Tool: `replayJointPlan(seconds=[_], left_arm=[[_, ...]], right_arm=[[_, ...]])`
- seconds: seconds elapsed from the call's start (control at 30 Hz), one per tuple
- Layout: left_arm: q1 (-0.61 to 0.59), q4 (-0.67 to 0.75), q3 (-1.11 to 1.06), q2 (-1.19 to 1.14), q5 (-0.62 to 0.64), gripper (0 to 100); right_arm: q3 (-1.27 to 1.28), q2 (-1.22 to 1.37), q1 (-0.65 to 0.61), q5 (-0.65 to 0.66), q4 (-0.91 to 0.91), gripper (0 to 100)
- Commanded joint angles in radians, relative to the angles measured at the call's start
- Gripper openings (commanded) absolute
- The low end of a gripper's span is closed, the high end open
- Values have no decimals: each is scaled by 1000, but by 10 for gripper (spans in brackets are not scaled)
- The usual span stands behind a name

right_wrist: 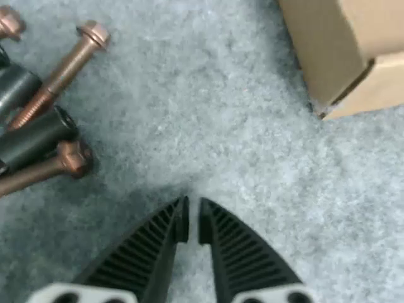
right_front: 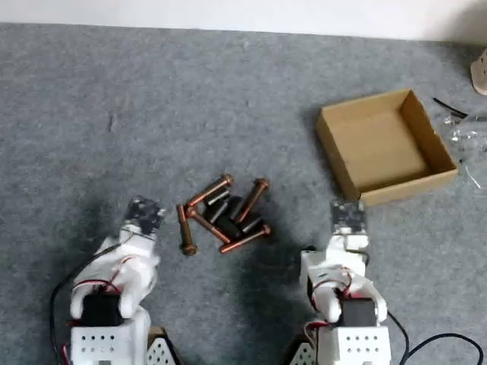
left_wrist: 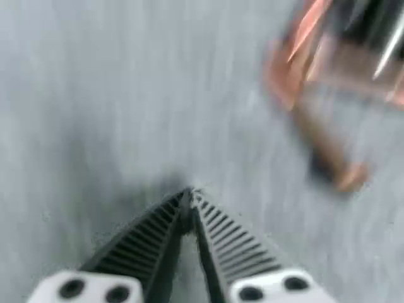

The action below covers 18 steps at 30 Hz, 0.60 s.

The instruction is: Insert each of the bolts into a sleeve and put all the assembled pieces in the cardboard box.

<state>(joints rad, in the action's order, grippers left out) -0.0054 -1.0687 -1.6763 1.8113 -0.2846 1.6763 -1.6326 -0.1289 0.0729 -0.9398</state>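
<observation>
I'm holding my L claw (left_wrist: pixel 189 197) shut w/ nothing in it, ribbed tips meeting over the grey carpet (left_wrist: pixel 95 95). Its wrist cam is giving just smeared copper bolts & a dark sleeve beyond the tips, too blurred to read their headings. My R claw (right_wrist: pixel 190 219) is sitting all but closed, a sliver of gap, gripping nothing. The R wrist cam is showing detail the high view isn't: flanged hex heads on two bolts, a black sleeve (right_wrist: pixel 38 136) lying btwn them, plus a corner of the cardboard box (right_wrist: pixel 334 57) off to the other side.

The high view is giving the layout. The bolts (right_front: pixel 224 214) & sleeves are lying in one heap btwn my two claws, slightly ahead of both, closer to L. The nearest bolt (right_front: pixel 185 228) to L claw is lying w/ its long axis running fore-aft, head pointing back at my arms; the others are fanning out diagonally. The cardboard box (right_front: pixel 407 188) is sitting open side up ahead of R claw and to its right, well apart from the heap.
</observation>
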Motion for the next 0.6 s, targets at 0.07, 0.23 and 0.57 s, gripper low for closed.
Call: replayJointPlan(seconds=[0.07,0.23,0.57], left_arm=[[12,28,-21,12,8,11],[-151,26,77,8,9,16],[-142,-29,507,-349,9,56]], right_arm=[[130,4,-10,12,30,5],[130,-1,-8,12,30,5],[127,-2,18,12,30,5]])
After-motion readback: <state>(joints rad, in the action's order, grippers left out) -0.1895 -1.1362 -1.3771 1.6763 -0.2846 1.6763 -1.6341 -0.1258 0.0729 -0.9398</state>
